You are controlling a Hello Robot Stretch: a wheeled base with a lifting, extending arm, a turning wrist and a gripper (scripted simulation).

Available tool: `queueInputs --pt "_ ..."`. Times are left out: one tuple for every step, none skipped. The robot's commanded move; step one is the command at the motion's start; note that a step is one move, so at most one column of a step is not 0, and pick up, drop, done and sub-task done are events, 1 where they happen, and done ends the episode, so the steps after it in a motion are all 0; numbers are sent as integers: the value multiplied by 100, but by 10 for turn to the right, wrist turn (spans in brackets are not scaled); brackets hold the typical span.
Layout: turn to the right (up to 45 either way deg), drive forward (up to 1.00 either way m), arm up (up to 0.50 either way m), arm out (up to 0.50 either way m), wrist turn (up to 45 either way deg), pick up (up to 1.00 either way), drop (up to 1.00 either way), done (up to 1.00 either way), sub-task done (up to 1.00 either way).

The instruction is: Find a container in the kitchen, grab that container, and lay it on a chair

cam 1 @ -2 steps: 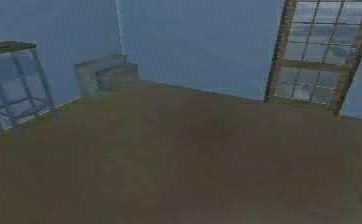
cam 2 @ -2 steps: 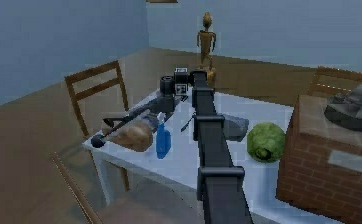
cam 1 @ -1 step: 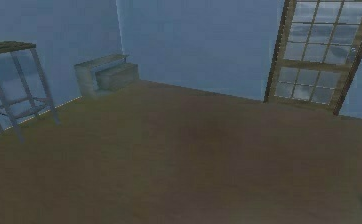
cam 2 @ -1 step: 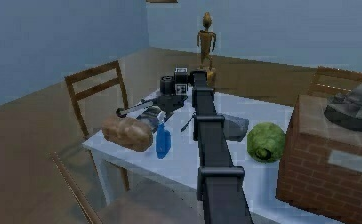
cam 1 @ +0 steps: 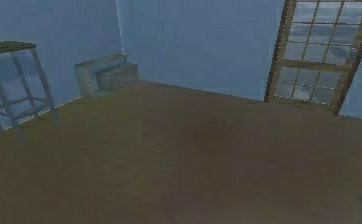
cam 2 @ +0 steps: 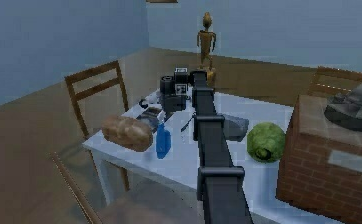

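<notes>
My arm (cam 2: 214, 150) reaches over the white worktop (cam 2: 184, 168). The gripper (cam 2: 152, 103) lies among dark clutter; I cannot tell the state of its fingers or whether it holds anything. A blue bottle (cam 2: 163, 138), perhaps the container, stands on the worktop between a bread loaf (cam 2: 127, 131) and the arm. A wooden chair (cam 2: 97, 90) stands just beside the worktop.

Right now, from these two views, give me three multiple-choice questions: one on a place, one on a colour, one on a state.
1. Where is the green round thing? A on the white table; B on a shelf; C on the floor.
2. What colour is the bottle beside the loaf? A red; B blue; C yellow.
3. How is the wooden chair? A upright; B tipped over; C upside down.
Answers: A, it rests on the tabletop; B, its body is blue; A, its back stands upright by the table.
</notes>
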Motion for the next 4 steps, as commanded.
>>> queueInputs --pt "0 0 -30 0 0 0 0 0 0" --pt "0 0 0 0 0 100 0 0 0" --pt "0 0 10 0 0 0 0 0 0" --pt "0 0 26 0 0 0 0 0 0"
